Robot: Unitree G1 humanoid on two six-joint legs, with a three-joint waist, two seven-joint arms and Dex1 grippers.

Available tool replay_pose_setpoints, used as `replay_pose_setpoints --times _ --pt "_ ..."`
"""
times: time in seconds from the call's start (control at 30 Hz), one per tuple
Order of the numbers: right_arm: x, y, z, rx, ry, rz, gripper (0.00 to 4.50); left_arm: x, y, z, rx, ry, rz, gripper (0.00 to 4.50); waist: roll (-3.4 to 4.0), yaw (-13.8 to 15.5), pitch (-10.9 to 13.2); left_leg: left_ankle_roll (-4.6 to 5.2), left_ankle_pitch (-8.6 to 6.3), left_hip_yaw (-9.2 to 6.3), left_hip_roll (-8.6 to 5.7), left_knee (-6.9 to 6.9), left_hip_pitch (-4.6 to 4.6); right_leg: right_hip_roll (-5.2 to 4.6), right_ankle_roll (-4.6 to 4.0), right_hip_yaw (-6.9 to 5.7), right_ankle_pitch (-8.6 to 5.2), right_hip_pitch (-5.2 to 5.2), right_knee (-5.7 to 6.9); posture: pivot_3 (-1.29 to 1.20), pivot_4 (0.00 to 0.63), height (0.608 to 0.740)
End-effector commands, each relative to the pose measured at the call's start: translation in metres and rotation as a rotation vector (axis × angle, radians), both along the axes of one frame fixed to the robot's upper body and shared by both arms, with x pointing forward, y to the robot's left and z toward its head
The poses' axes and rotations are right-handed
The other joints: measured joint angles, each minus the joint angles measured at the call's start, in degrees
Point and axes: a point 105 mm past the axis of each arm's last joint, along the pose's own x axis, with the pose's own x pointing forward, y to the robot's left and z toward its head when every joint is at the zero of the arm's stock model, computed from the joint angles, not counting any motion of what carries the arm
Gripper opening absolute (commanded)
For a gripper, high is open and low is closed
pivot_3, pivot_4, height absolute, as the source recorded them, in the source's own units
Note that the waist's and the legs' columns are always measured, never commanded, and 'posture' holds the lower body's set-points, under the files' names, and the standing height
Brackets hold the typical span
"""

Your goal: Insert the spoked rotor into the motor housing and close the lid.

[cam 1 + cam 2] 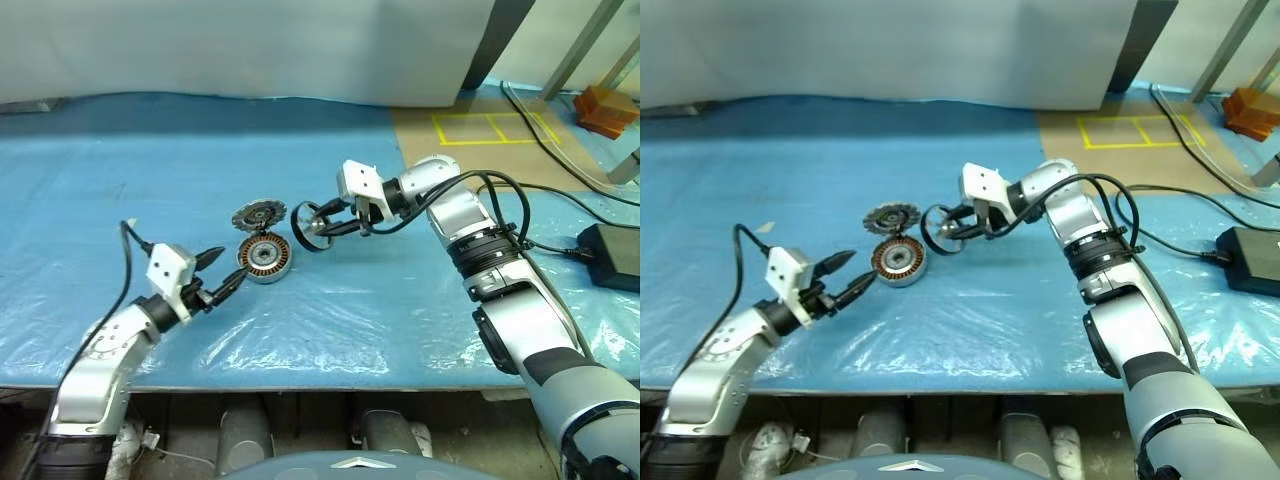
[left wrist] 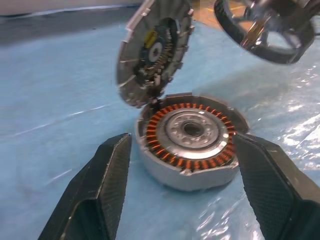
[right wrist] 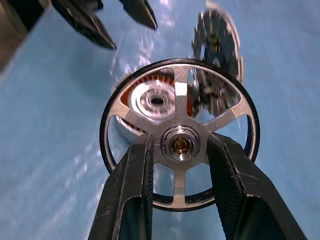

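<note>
The right claw (image 3: 181, 165) is closed on the spoked rotor (image 1: 314, 227), its two black fingers (image 3: 131, 190) pinching either side of the silvery hub. The rotor hangs clear of the blue-covered surface (image 1: 150, 170), just beside the motor housing (image 1: 265, 258) on the side of the robot's right arm. It is tipped up nearly on edge, so its flat face looks sideways toward the housing and its axle line runs roughly level rather than upright. In the right wrist view the copper ring shows through the gaps between the spokes.

The motor housing sits flat on the surface, its open top up and central hole pointing straight upward, the orange windings exposed.

The lid (image 1: 259, 215) stands tilted just behind the housing, leaning with its lower rim at the housing's edge and its inner face turned toward the robot.

The left claw (image 1: 222, 272) is open, its fingers spread and pointing level at the housing from the robot's left side, close but holding nothing.
</note>
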Motion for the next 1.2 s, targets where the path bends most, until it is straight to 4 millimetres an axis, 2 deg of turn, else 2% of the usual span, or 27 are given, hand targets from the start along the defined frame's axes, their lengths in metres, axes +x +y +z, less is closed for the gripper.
replay_pose_setpoints --times 0.03,0.2,0.37,0.43,0.57,0.73,0.9,1.03,1.2 --pt "-0.017 0.012 0.007 0.150 0.159 -0.008 1.24 -0.001 0.004 0.010 0.003 -0.037 0.005 3.37 0.01 0.46 0.00 -0.08 0.01 0.01 -0.01 0.00 0.00 -0.02 0.00 0.00 0.00 0.00 -0.01 0.00 0.150 0.740" --pt "-0.027 0.031 -0.003 0.256 0.312 -0.046 1.24 -0.002 0.000 0.009 -0.006 -0.030 0.000 3.37 0.02 0.68 0.01 -0.34 0.05 0.01 -0.02 -0.03 0.04 -0.04 0.01 0.02 0.00 -0.05 0.06 0.00 0.150 0.740" --pt "-0.017 0.049 -0.009 0.320 0.340 -0.117 1.24 -0.002 -0.006 0.007 -0.004 -0.023 -0.021 3.37 0.02 0.60 0.01 -0.37 0.05 0.01 -0.04 -0.06 0.06 -0.05 0.01 0.05 0.00 -0.05 0.05 0.00 0.150 0.740" --pt "-0.015 0.055 -0.018 0.310 0.347 -0.135 1.24 -0.002 -0.008 0.007 -0.005 -0.022 -0.027 3.37 0.02 0.63 0.01 -0.38 0.05 0.01 -0.07 -0.09 0.04 -0.07 0.02 0.04 0.01 -0.05 0.00 0.00 0.150 0.740" --pt "-0.012 0.055 -0.038 0.263 0.348 -0.165 1.24 -0.001 -0.011 0.008 -0.005 -0.022 -0.034 3.37 0.02 0.64 0.01 -0.39 0.05 0.01 -0.09 -0.13 0.02 -0.08 0.02 0.03 0.01 -0.05 -0.03 0.00 0.150 0.740" --pt "-0.005 0.045 -0.058 0.213 0.353 -0.213 1.24 -0.002 -0.015 0.006 -0.005 -0.020 -0.041 3.37 0.01 0.60 0.01 -0.39 0.05 0.01 -0.09 -0.13 0.08 -0.08 0.03 0.04 0.01 -0.03 0.00 0.00 0.150 0.740" --pt "-0.005 0.042 -0.046 0.243 0.346 -0.192 1.24 -0.003 -0.017 0.006 -0.008 -0.017 -0.041 3.37 0.01 0.60 0.01 -0.38 0.05 0.01 -0.10 -0.13 0.18 -0.10 0.03 0.07 0.01 0.05 0.02 0.00 0.150 0.740" --pt "-0.010 0.047 -0.034 0.266 0.335 -0.147 1.24 -0.003 -0.019 0.005 -0.009 -0.013 -0.045 3.37 0.02 0.61 0.01 -0.38 0.05 0.01 -0.10 -0.13 0.17 -0.09 0.03 0.06 0.01 0.05 0.00 0.00 0.150 0.740" --pt "-0.003 0.048 -0.034 0.248 0.293 -0.177 1.24 -0.001 -0.022 0.004 -0.010 -0.011 -0.050 3.37 0.02 0.61 0.01 -0.39 0.05 0.01 -0.10 -0.14 0.12 -0.09 0.03 0.05 0.01 0.03 -0.03 0.00 0.150 0.740"
